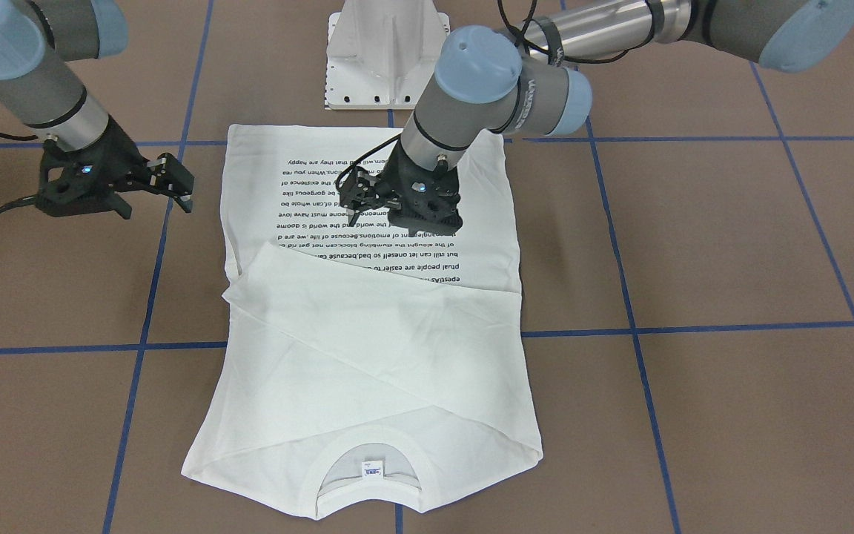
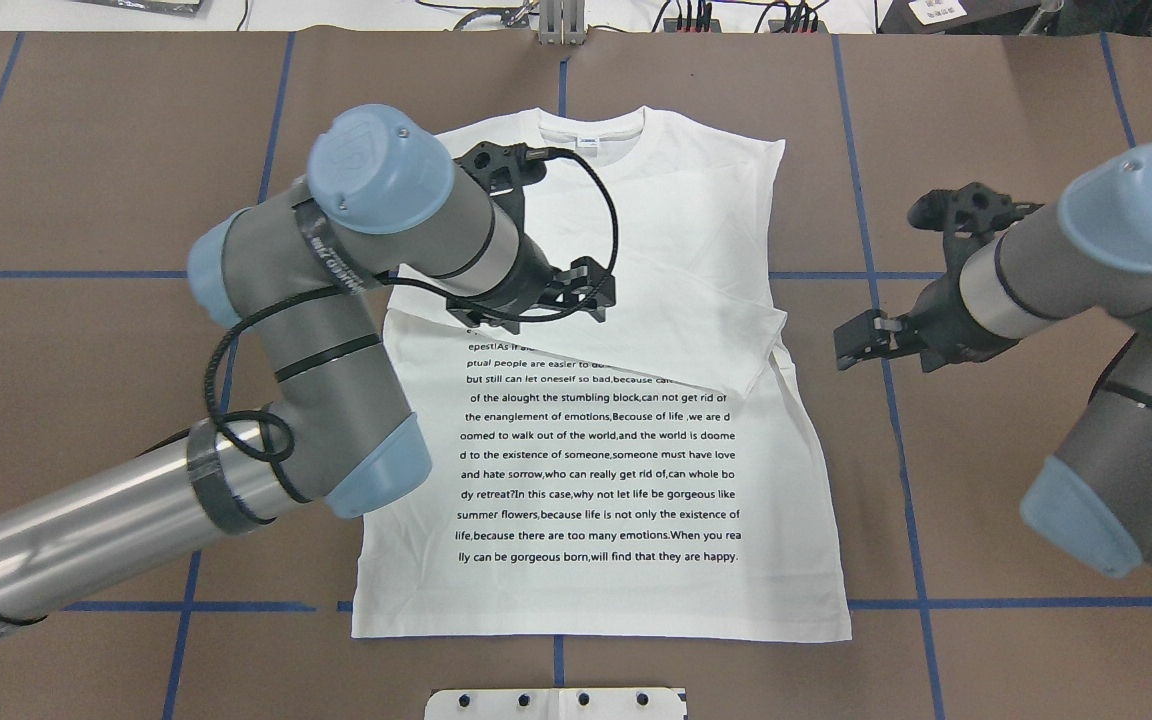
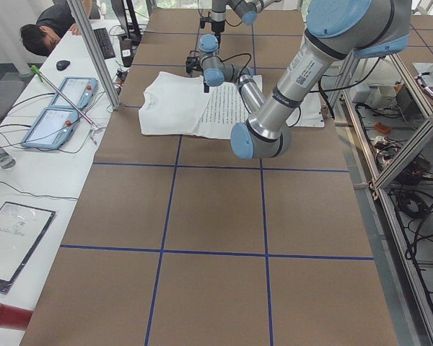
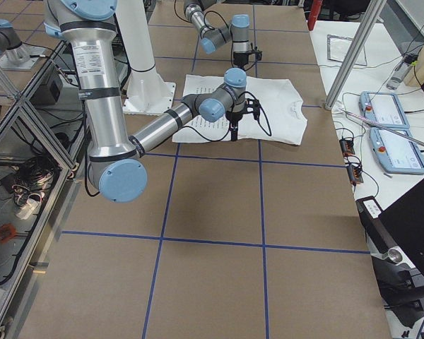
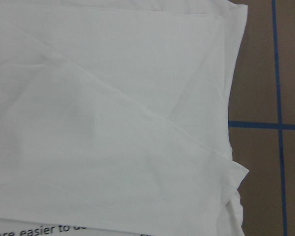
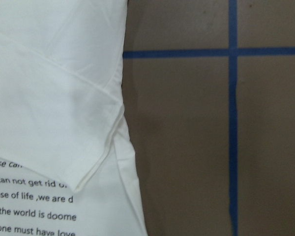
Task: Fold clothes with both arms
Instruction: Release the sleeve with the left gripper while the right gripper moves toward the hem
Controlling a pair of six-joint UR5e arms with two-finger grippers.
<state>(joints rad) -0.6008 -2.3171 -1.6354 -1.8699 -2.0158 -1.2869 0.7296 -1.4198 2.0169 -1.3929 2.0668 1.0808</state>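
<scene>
A large white long-sleeved shirt (image 1: 368, 356) lies flat on the brown paper-covered desk (image 1: 731, 245). Its collar is on the side away from the robot, and both sleeves are folded across the chest above a block of black printed text (image 2: 596, 470). The left gripper (image 2: 591, 290) hovers over the folded sleeves, jaws apart and empty. The right gripper (image 1: 179, 185) hangs beside the shirt's edge, also spread and holding nothing.
</scene>
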